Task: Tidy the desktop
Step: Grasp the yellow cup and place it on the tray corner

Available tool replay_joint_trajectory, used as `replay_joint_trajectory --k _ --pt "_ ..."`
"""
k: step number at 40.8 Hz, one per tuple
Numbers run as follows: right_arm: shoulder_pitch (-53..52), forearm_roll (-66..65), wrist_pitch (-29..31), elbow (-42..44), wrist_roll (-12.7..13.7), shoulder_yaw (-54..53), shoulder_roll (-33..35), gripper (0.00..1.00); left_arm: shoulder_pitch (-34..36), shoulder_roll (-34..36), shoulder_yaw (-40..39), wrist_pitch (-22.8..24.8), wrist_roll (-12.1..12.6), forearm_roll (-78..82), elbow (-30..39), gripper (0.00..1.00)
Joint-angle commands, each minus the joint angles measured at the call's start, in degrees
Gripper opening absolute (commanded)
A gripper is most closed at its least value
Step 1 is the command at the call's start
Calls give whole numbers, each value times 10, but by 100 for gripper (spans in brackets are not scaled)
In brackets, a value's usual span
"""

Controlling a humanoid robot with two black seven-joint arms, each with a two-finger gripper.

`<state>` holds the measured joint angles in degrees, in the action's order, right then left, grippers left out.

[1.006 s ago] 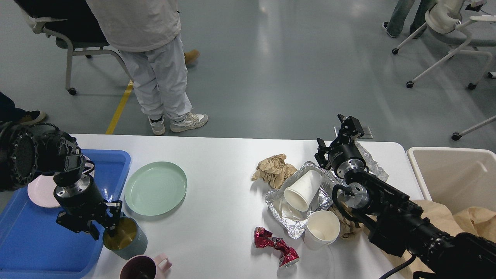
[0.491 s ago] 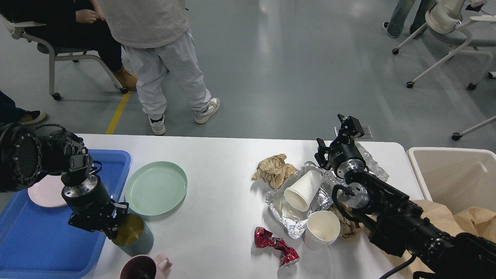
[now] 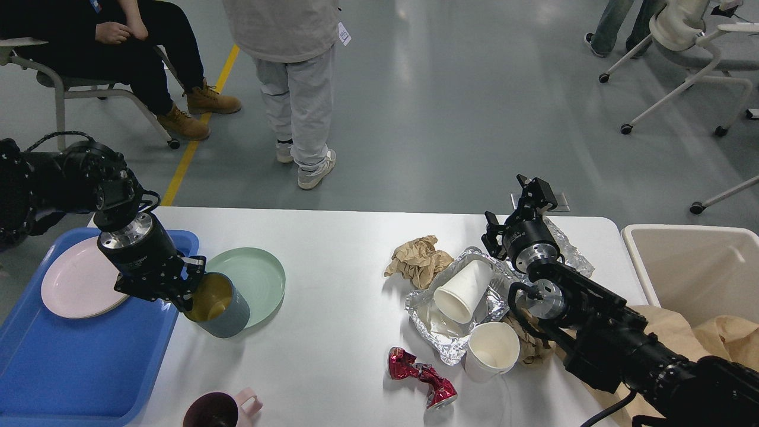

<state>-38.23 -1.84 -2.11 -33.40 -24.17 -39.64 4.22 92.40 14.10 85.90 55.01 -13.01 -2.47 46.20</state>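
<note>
- Desktop (image 3: 332, 237): white, rounded corners, spanning most of the lower view, with a blue tray (image 3: 71, 367) over its left end and a beige bin (image 3: 699, 267) just past its right end.
- Left gripper (image 3: 188, 283) has its 2 fingers clamped on the rim of a grey-blue cup (image 3: 220, 308) with a yellowish inside; the cup is tilted, its mouth turned toward the left.
- That cup overlaps the near left edge of a pale green plate (image 3: 252, 279), which lies flat on the desktop just beside the tray. Whether the cup touches plate or table cannot be told.
- A pink plate (image 3: 74, 284) lies in the far part of the tray, partly hidden by the left arm.
- A pink mug (image 3: 222, 409) with a dark inside sits at the near edge, cut off by the frame.
- Right gripper (image 3: 513, 204) is raised over the far right of the desktop, fingers apart and holding nothing.
- Below it lies a crumpled foil tray (image 3: 436, 323) with 1 white paper cup (image 3: 459, 290) on its side in it.
- Another white paper cup (image 3: 493, 350) stands upright just beside the foil's near edge.
- Crumpled brown paper (image 3: 418, 258) lies just left of the foil, and a crushed red foil wrapper (image 3: 421, 376) lies near the front.
</note>
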Motion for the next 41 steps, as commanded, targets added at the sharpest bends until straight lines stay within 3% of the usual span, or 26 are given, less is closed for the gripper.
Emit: replay_joint_trajectory --k 1,9,13,19,41 --pt "0 0 0 0 0 0 0 100 7 51 4 0 0 0 -2 0" --pt "0 0 0 0 0 0 0 100 -6 163 15 0 1 1 -35 0" --pt "0 0 0 0 0 0 0 100 -45 201 23 0 1 1 -75 0" --pt "0 0 0 0 0 0 0 100 -105 217 23 0 1 2 -131 0" --pt "0 0 0 0 0 0 0 100 -194 235 45 0 -4 13 -172 0"
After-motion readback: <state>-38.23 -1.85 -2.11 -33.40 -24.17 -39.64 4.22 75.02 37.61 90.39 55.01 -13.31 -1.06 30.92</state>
